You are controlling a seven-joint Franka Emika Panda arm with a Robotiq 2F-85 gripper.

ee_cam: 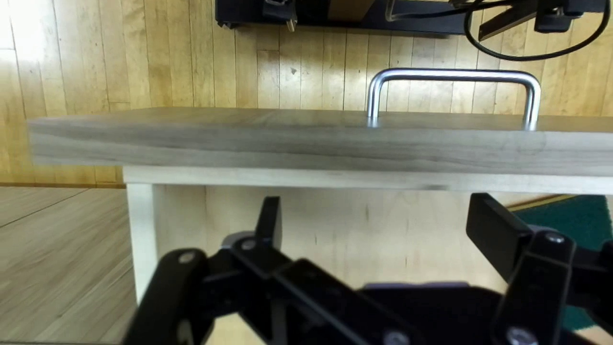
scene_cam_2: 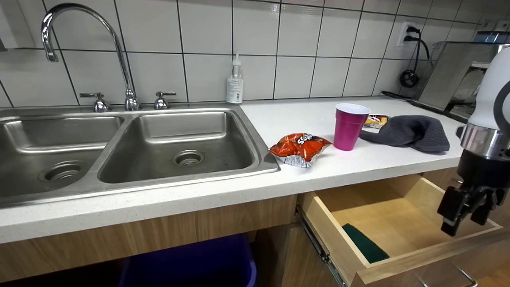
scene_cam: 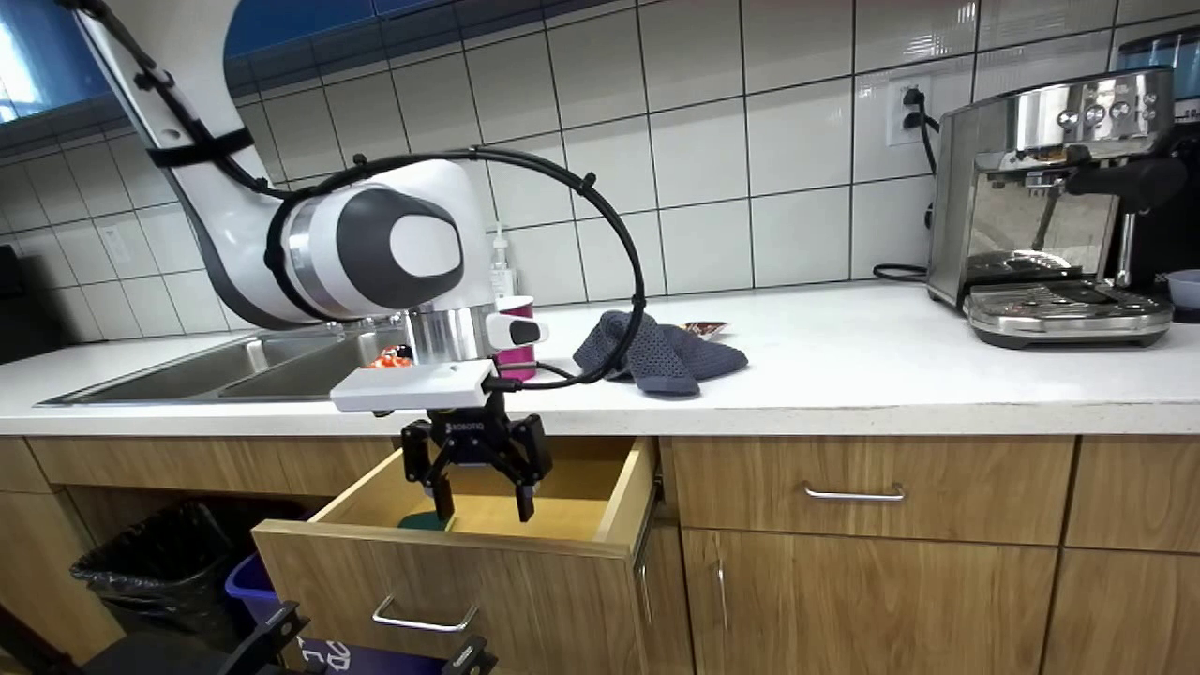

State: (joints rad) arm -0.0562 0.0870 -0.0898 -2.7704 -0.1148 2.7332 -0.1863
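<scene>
"Nearest in the wrist view was the gripper. How did it stand?"

"Wide. Its black fingers were spread well apart, with nothing held between them."

"And the drawer?"

"Pulled out under the counter, beneath the gripper, its metal handle on the outer face. A dark green piece lay inside, on the side nearer the sink; cloth or pad, I couldn't tell."

"So which step was in hand?"

"A hover over the open drawer, I judged, with nothing taken up. Whether the fingers dipped inside, the views didn't settle."

"What did the next move call for?"

"Care about the front panel, in my judgement. It stood near the fingers, so any shift toward it needed height first, and any descent needed a straight line down."

"Anything up top?"

"A pink cup, upright between a red snack bag and a crumpled grey cloth. A clear pump bottle stood by the tiled wall, beside the sink's back corner."
</scene>
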